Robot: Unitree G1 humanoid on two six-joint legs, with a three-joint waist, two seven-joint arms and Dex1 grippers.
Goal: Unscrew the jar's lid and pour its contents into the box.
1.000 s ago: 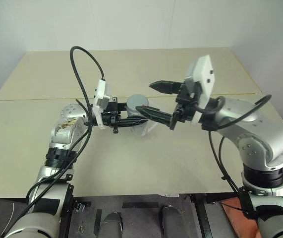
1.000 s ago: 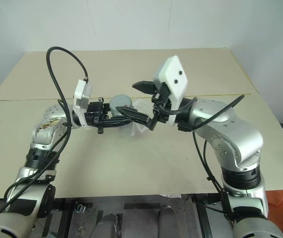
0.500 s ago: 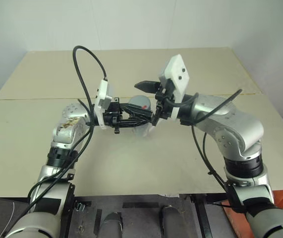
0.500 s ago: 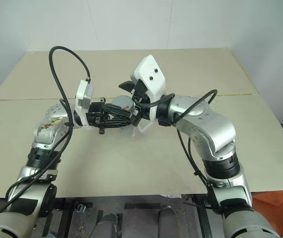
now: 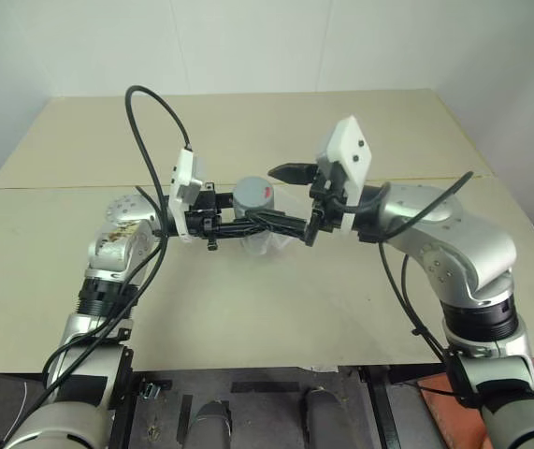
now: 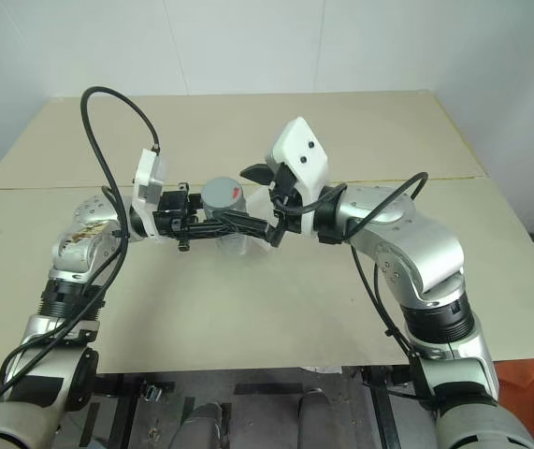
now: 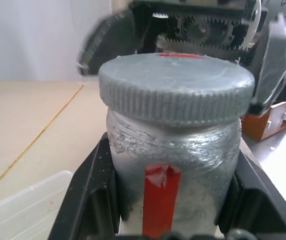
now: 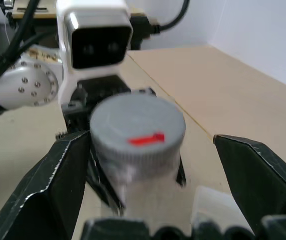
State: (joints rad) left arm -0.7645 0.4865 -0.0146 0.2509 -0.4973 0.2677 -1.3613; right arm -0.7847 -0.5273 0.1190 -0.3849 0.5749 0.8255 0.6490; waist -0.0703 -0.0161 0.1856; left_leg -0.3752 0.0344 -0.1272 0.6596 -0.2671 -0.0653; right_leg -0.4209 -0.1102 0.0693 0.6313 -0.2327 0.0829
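Observation:
My left gripper [image 5: 251, 224] is shut on the jar [image 7: 173, 180], holding it upright above the table. The jar's wall looks grey with a red strip. Its round grey lid [image 5: 254, 195] with a small red mark [image 8: 145, 139] sits on top. My right gripper [image 5: 283, 198] comes in level from the right and is open. Its black fingers [image 8: 255, 172] stand wide on either side of the lid, with a gap on each side. The clear box [image 5: 283, 241] lies on the table just under and to the right of the jar. The contents are hidden.
The beige table [image 5: 276, 309] is made of two boards with a seam [image 5: 70, 185] running across behind the arms. Black cables [image 5: 150, 112] loop above my left wrist. An orange-brown box [image 7: 273, 120] shows off the table at the right.
My right gripper swung in toward the lid, then eased back a little to the right and lower, staying open. The jar stays in my left gripper, hardly moved.

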